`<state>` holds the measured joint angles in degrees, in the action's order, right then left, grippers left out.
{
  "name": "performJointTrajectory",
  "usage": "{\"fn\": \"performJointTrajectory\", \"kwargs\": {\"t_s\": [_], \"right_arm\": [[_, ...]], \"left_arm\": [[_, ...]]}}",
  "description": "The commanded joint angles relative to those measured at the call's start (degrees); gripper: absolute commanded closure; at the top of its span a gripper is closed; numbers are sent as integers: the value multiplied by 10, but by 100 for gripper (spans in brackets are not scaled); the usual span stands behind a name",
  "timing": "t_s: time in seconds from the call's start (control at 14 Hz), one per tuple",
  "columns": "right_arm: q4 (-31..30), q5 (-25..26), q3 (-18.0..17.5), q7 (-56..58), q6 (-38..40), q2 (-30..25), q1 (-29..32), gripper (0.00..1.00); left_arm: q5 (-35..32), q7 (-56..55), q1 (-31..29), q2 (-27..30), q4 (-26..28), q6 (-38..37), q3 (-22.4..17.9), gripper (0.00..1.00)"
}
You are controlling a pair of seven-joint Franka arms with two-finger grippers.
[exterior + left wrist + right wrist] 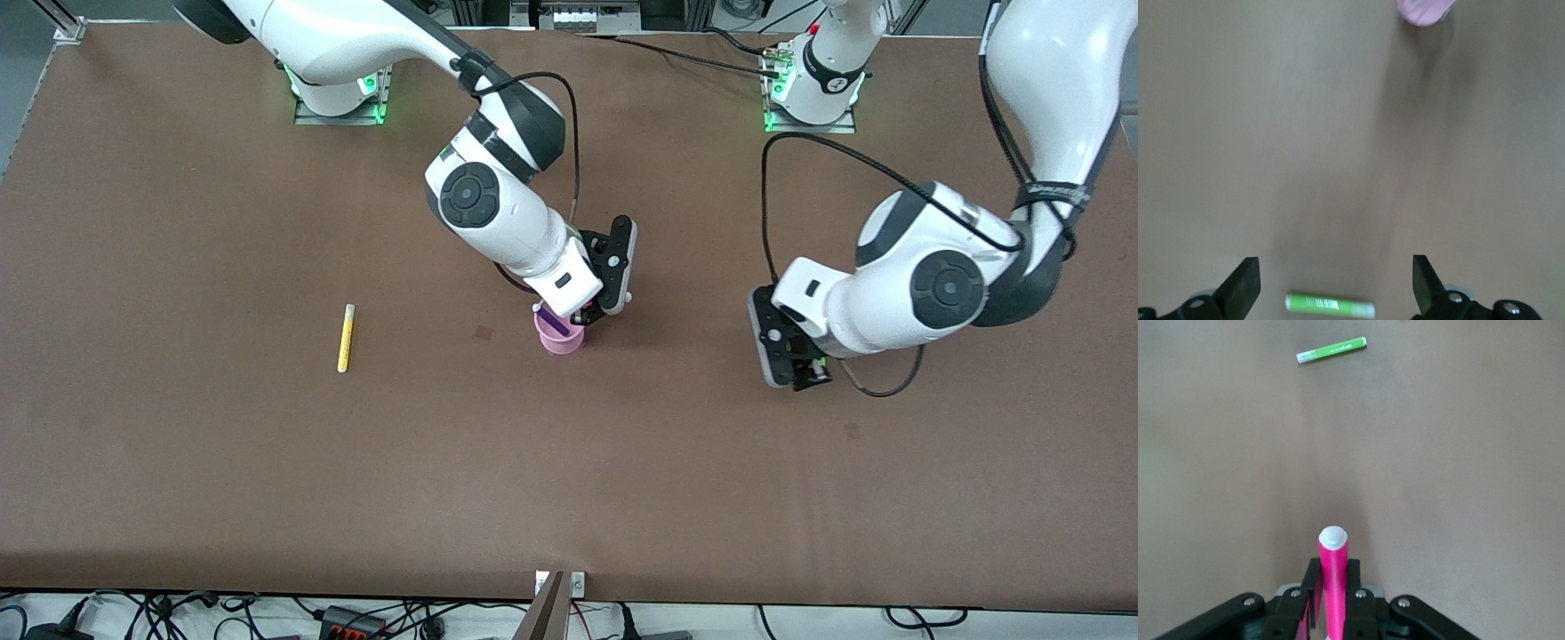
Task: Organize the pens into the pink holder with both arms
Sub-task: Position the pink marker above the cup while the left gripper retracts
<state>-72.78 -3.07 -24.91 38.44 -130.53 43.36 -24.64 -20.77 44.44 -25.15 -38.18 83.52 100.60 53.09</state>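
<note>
The pink holder stands mid-table with the purple pen in it; the holder also shows in the left wrist view. My right gripper hangs just above and beside the holder, shut on the magenta pen, which sticks out past its fingers. My left gripper is well above the table toward the left arm's end, open, with the green pen lying on the table below its fingers. The green pen also shows in the right wrist view. The yellow pen lies toward the right arm's end.
The brown table is bare around the pens and holder. Cables and a power strip lie below the table's edge nearest the front camera.
</note>
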Motion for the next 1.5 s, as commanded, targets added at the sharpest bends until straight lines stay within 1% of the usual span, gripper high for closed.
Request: {"fn": "performJointTrajectory", "kwargs": {"t_s": [0.0, 0.07, 0.14, 0.29, 0.36, 0.43, 0.5, 0.64, 0.79, 0.93, 1.07, 1.29, 1.43], "right_arm": [[5, 27, 35, -14, -9, 3, -25, 100], [5, 43, 36, -14, -10, 4, -25, 100], [5, 50, 36, -14, -10, 8, -25, 100], [5, 50, 36, -14, -12, 12, -24, 100], [5, 49, 36, -14, -12, 13, -24, 100], [5, 50, 36, -14, -13, 13, -24, 100], [5, 50, 36, -13, -17, 13, -24, 100], [4, 56, 36, -11, -17, 13, -23, 100], [2, 57, 36, -14, -17, 15, -26, 100], [-3, 56, 36, -14, -17, 21, -28, 100], [-10, 56, 36, -14, -15, 21, -27, 100], [-22, 56, 36, -15, -11, 20, -27, 100], [-29, 56, 36, -16, -10, 20, -27, 100]], "left_arm": [[-6, -46, -1, 34, -16, -49, -24, 0], [10, -46, 3, 49, -17, -58, -40, 0], [46, -46, 21, 75, -13, -59, -80, 0], [121, -47, 72, 104, -13, -58, -192, 0], [162, -49, 83, 114, -11, -57, -232, 0], [188, -50, 88, 122, -8, -56, -263, 0], [195, -52, 106, 135, -5, -53, -300, 0], [196, -73, 164, 173, 20, -45, -377, 0], [195, -112, 179, 208, 36, -41, -403, 0], [195, -188, 179, 228, 49, -42, -417, 0], [195, -265, 179, 230, 51, -42, -419, 0], [196, -331, 182, 235, 49, -41, -427, 0], [194, -355, 181, 235, 48, -40, -427, 0]]}}
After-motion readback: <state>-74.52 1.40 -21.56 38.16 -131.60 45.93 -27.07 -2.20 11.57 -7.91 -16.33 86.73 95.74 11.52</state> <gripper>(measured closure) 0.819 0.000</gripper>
